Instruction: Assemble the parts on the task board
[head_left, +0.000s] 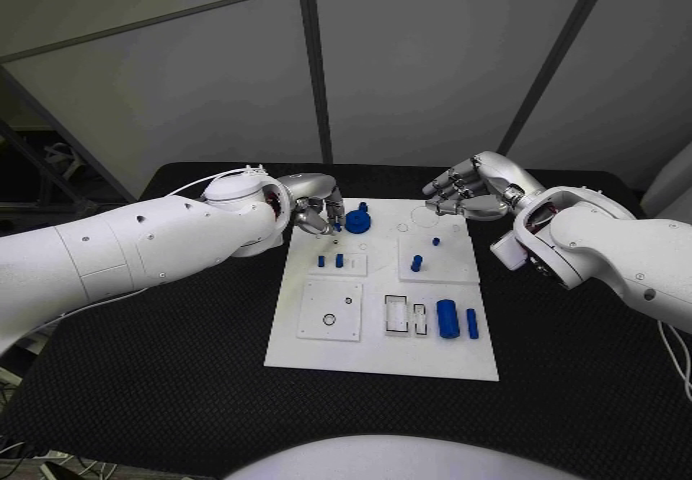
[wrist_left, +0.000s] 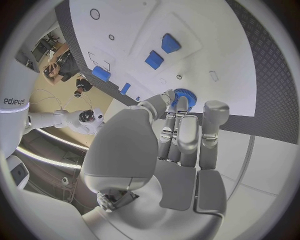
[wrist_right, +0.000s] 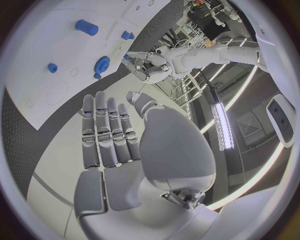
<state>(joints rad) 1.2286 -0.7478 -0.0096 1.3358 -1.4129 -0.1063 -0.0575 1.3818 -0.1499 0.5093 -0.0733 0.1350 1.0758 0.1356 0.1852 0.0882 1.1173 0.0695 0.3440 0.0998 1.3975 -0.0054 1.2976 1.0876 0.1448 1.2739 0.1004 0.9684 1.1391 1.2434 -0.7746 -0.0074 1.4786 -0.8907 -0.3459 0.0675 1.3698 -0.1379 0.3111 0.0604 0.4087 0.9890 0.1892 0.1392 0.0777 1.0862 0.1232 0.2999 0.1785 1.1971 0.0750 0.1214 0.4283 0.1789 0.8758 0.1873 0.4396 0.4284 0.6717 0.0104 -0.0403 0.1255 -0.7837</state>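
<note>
The left hand has its fingertips at a small blue part beside the blue gear at the task board's far edge, its grasp unclear; the right hand is hovering beyond that edge, fingers spread and holding nothing; no legible writing on the board.

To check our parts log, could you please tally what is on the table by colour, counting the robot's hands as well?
Blue parts: 9
White task board: 1
Silver hands, the left hand and the right hand: 2
Total: 12
</note>
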